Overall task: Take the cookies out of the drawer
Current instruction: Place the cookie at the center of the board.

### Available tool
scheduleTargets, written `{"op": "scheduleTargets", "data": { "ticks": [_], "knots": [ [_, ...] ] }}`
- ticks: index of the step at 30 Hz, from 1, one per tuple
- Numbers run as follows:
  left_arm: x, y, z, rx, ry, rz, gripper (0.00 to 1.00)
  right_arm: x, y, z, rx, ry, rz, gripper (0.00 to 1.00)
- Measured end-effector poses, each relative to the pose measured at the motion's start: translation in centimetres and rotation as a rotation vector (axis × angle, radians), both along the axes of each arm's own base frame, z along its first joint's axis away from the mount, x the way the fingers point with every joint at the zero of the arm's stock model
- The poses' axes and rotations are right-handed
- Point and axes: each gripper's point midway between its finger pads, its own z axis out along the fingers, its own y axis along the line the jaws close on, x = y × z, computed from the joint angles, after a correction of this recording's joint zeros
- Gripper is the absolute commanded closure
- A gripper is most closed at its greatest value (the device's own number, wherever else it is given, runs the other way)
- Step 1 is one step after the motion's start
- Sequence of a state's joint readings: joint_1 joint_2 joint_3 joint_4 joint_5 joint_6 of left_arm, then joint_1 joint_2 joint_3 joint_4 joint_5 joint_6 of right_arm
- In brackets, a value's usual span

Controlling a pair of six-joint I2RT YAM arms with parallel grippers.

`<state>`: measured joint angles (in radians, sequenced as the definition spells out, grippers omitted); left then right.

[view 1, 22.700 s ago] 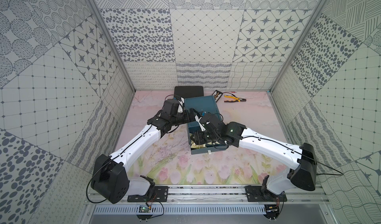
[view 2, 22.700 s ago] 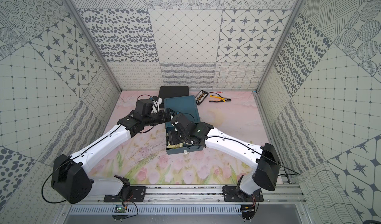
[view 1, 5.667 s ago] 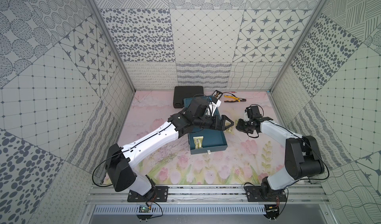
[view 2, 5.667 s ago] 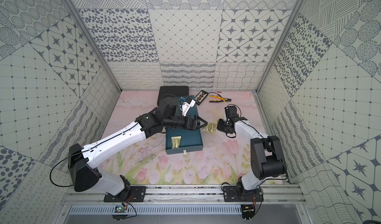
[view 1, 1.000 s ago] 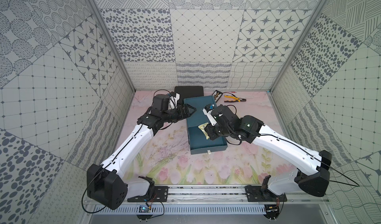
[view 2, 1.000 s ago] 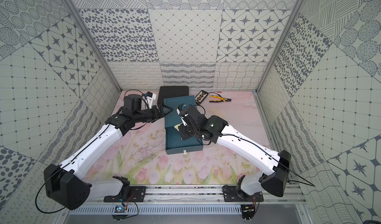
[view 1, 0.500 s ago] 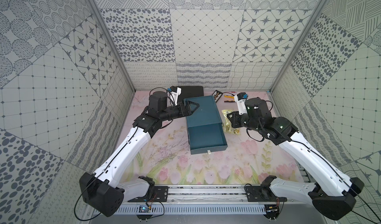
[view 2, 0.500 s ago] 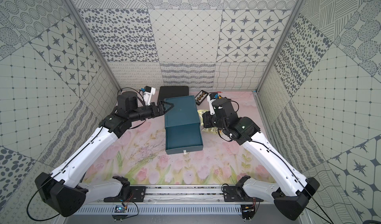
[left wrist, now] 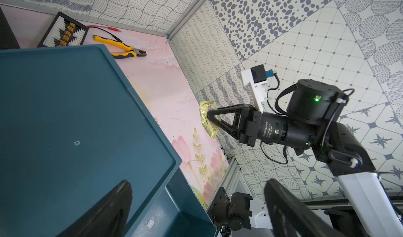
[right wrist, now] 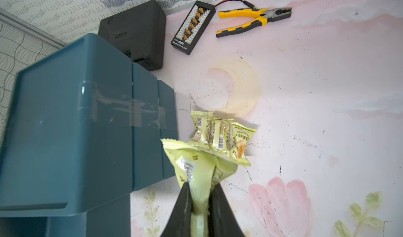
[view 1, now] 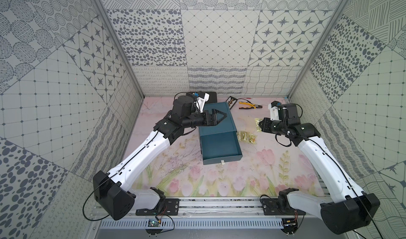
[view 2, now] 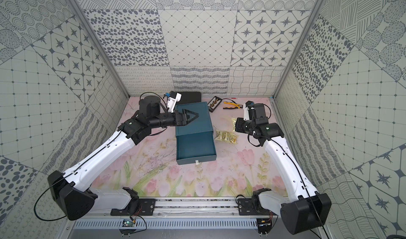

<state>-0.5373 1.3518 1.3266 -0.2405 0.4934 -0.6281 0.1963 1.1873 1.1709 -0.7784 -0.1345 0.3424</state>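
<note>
I've got my right end effector [right wrist: 200,189] clamped on one gold cookie packet [right wrist: 196,159], held off the counter [view 1: 263,172] near the other cookies [right wrist: 220,135] lying just right of the open drawer [view 1: 222,159], and my left end effector [view 1: 226,115] gaping over the blue cabinet [view 1: 228,125].

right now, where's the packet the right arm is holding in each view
Both top views: held packet right of the blue drawer unit.
Left wrist: packet mid-frame, pinched by the fingers.
Right wrist: packet in the foreground, between the fingers.
Shared landmark: yellow pliers.
</note>
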Motion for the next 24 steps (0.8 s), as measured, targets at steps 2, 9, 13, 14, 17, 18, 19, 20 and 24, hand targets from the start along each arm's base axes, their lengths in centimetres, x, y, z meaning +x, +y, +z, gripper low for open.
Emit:
{"op": "scheduleTargets", "data": {
  "ticks": [2,9,13,14,17,18,19,20,24],
  "knots": [
    [0.0,-0.7,-0.3,0.003,0.005,-0.015,0.01,0.3,-1.2,-1.6,0.001,0.025,-0.025,0.93],
    [-0.1,-2.7,-1.9,0.023,0.036,-0.053,0.01,1.5,-4.1,-7.4,-0.008,0.118,-0.084,0.93],
    [-0.1,-3.3,-2.7,0.033,0.054,-0.063,0.01,2.3,-4.6,-10.2,-0.018,0.160,-0.088,0.92],
    [-0.1,-3.4,-2.9,0.035,0.057,-0.063,0.01,2.5,-4.6,-10.9,-0.019,0.168,-0.088,0.92],
    [0.0,-3.5,-3.1,0.040,0.062,-0.063,0.01,3.0,-4.7,-12.9,-0.020,0.190,-0.090,0.91],
    [0.0,-3.5,-3.1,0.040,0.062,-0.062,0.01,3.2,-4.7,-13.6,-0.019,0.199,-0.091,0.91],
    [0.0,-3.6,-3.2,0.041,0.061,-0.062,0.01,3.3,-4.6,-14.4,-0.017,0.211,-0.090,0.91],
    [-0.1,-3.6,-3.1,0.041,0.061,-0.062,0.01,3.4,-4.6,-15.0,-0.014,0.221,-0.088,0.91],
    [0.0,-3.4,-2.9,0.044,0.048,-0.047,0.01,3.8,-4.5,-17.4,-0.011,0.257,-0.088,0.89]
  ]
}}
